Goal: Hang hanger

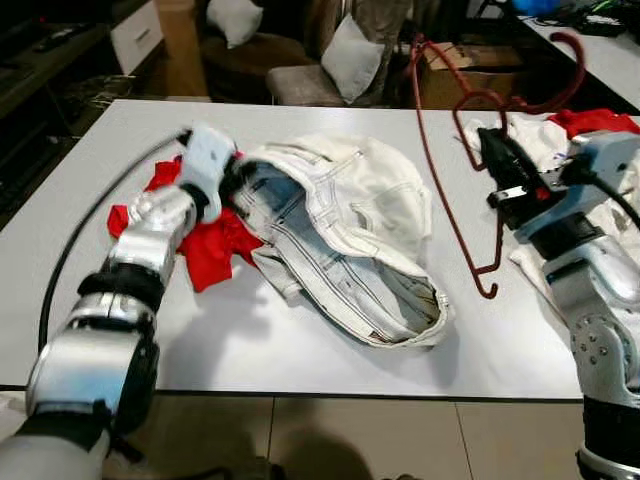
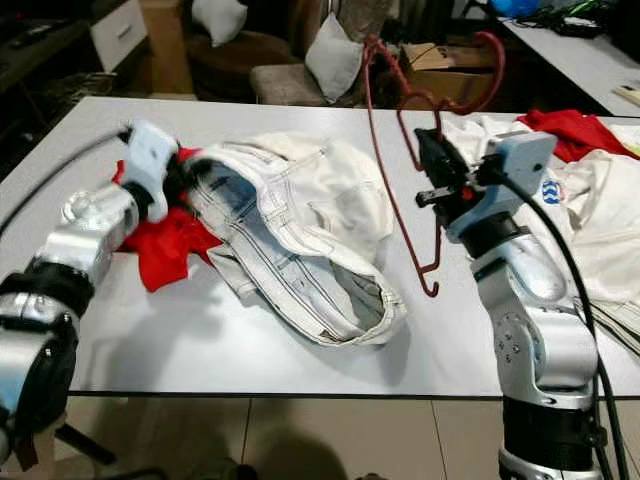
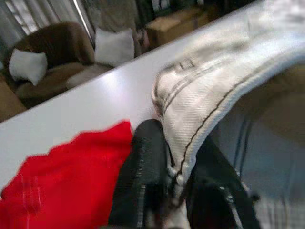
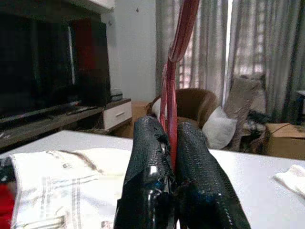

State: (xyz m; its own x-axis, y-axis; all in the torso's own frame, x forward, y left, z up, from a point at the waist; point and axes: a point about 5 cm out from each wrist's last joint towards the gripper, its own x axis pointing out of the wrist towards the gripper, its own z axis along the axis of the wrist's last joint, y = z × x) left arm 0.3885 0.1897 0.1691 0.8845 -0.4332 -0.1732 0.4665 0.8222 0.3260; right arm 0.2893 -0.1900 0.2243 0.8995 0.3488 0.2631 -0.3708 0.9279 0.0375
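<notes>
We take the white table (image 1: 300, 350) as our landmark. Near its middle lies a pair of white jeans (image 1: 345, 240), turned partly inside out, with the waistband toward the table's left side. A red garment (image 1: 205, 245) lies just beside the jeans on that side, partly under them.

Our left gripper (image 1: 232, 180) sits at the waistband edge of the jeans. In the left wrist view its two black fingers (image 3: 143, 167) are closed on the seamed hem of the jeans, the cloth pinched between them, with the red garment touching one finger.

Our right gripper (image 2: 432, 165) is raised above the table's right part. In the right wrist view its fingers (image 4: 147, 157) are pressed together around a thin red bar of the red hanger (image 2: 405, 170). The hanger hangs upright in the air, its hook (image 1: 565, 60) high above the gripper toward the table's far edge, and its lower end (image 1: 487, 285) dangling close over the tabletop, just beside the jeans and apart from them.

On the table's right end lies more white clothing (image 1: 540, 140) with a second red cloth (image 1: 595, 120) on it. Beyond the far edge of the table we see a brown armchair (image 1: 300, 85) with white cushions (image 1: 352, 55) and a cardboard box (image 1: 465, 80).
</notes>
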